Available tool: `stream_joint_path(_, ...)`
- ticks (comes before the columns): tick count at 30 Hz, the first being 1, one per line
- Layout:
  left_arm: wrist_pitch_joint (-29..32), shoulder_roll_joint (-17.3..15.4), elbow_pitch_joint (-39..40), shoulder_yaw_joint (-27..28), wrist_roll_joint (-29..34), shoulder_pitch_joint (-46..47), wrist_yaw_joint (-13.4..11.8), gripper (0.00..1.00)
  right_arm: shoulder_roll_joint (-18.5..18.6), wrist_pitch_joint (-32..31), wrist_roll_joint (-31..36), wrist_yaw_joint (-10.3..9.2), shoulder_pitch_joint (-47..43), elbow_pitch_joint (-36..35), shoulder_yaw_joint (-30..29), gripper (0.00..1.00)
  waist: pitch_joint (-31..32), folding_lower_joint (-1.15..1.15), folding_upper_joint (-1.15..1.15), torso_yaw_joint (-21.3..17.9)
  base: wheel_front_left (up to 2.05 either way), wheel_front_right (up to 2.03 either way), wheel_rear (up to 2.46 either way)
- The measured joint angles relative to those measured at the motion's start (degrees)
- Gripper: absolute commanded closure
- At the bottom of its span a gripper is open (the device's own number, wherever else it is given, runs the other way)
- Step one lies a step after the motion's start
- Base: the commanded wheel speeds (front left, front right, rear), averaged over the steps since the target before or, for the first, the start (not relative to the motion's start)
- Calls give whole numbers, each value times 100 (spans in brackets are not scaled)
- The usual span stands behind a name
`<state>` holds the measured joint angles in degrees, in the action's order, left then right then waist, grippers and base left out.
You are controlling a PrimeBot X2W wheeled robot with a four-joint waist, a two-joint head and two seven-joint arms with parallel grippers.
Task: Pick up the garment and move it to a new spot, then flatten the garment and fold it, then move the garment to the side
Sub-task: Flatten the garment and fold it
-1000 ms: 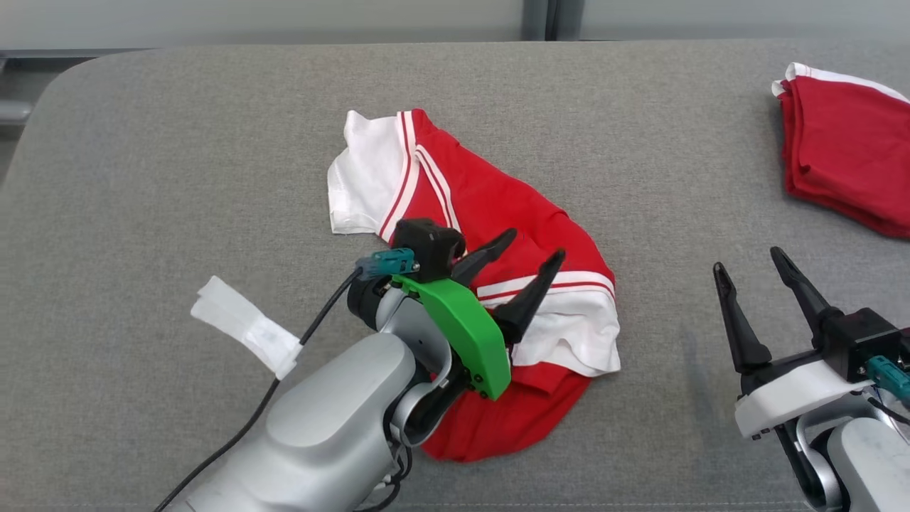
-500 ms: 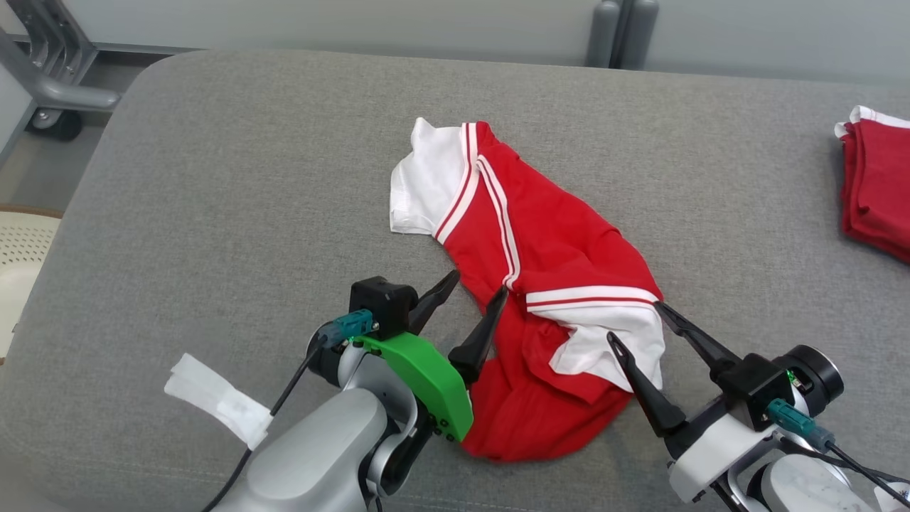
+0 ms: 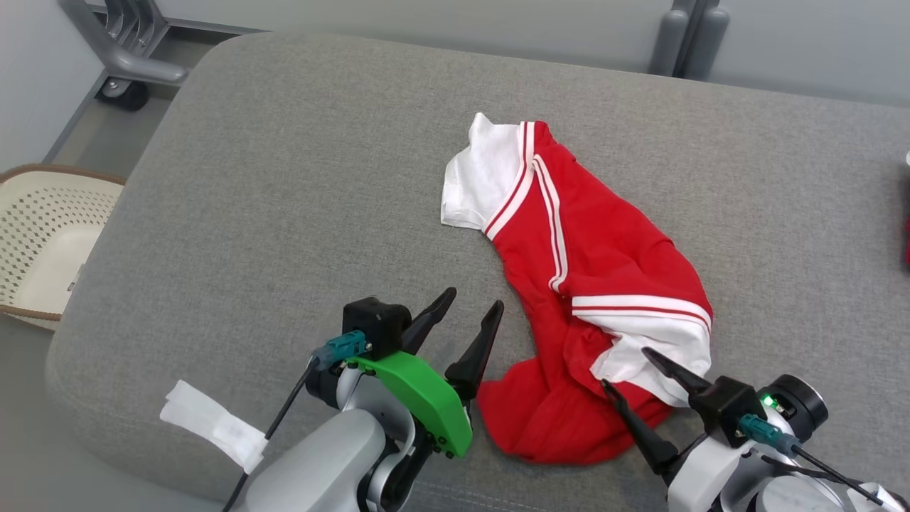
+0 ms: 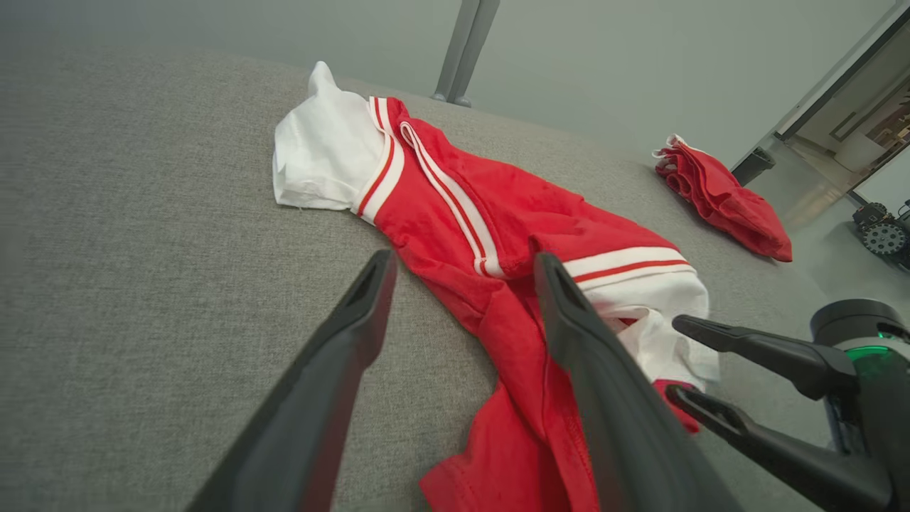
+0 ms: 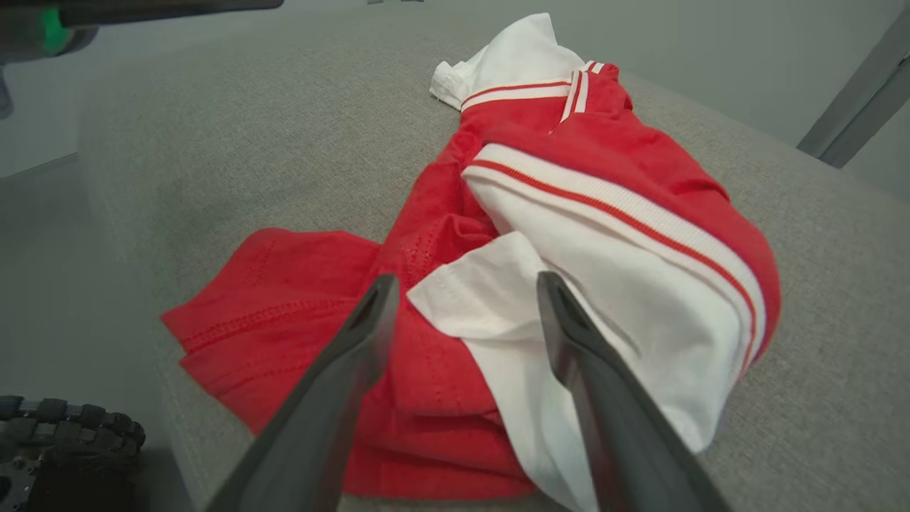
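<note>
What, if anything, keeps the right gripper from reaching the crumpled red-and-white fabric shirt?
Probably nothing, so yes: the right gripper stands open, pointing at the white sleeve of the red-and-white shirt, with nothing between.

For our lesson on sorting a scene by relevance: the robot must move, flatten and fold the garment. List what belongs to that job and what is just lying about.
Belongs to the job: crumpled red and white garment; grey table it lies on; left gripper, open; right gripper, open.
Just lying about: second red garment, farther along the table; pale basket beside the table.
</note>
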<state>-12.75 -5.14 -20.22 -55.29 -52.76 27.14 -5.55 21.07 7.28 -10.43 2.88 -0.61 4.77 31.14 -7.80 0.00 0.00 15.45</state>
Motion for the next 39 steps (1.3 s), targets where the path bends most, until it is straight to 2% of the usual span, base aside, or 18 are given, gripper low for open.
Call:
stream_joint_path(16,-98,-129,138,204,1,-150,-58,0,-53,-358,-22,13,-8,348,27,0,-28,0,0,105,0,0,0)
stream_joint_path(17,-98,-129,138,204,1,-150,-58,0,-53,-358,-22,13,-8,348,27,4,-28,0,0,105,0,0,0)
stream_joint_path(19,-99,-129,174,214,4,-155,-58,0,-52,-382,-23,13,-6,381,2,23,-41,0,0,94,0,0,0)
stream_joint_path(20,-99,-129,186,218,9,-158,-58,0,-52,-409,-35,13,-4,397,-14,45,-48,0,0,89,0,0,0)
stream_joint_path(23,-99,-127,213,245,10,-164,-58,0,-51,-439,-71,13,7,439,-62,70,-70,0,0,76,0,0,0)
stream_joint_path(24,-99,-127,216,253,11,-166,-58,0,-51,-455,-73,12,13,449,-83,75,-78,0,0,72,0,0,0)
stream_joint_path(26,-99,-129,221,272,16,-174,-59,0,-46,-481,-75,11,20,457,-129,96,-89,0,0,66,0,0,0)
stream_joint_path(27,-100,-129,223,281,16,-183,-59,0,-45,-481,-75,10,29,457,-147,100,-94,0,0,63,0,0,0)
stream_joint_path(30,-100,-132,225,294,18,-233,-59,0,-44,-480,-78,3,110,450,-223,98,-107,0,0,55,0,0,0)
stream_joint_path(32,-100,-132,225,300,19,-250,-59,0,-41,-472,-122,-46,179,421,-299,78,-110,0,0,50,0,0,0)
stream_joint_path(33,-100,-133,226,302,19,-251,-60,0,-32,-471,-130,-49,211,412,-320,73,-110,0,0,47,0,0,0)
stream_joint_path(37,-100,-134,235,314,35,-252,-62,0,3,-470,-133,-49,261,367,-346,79,-104,0,0,31,0,0,0)
stream_joint_path(38,-101,-134,238,314,36,-253,-86,0,12,-463,-133,-52,261,365,-352,76,-101,0,0,27,0,0,0)
stream_joint_path(39,-101,-134,241,318,37,-254,-107,0,18,-437,-133,-53,261,363,-361,68,-97,0,0,23,0,0,0)
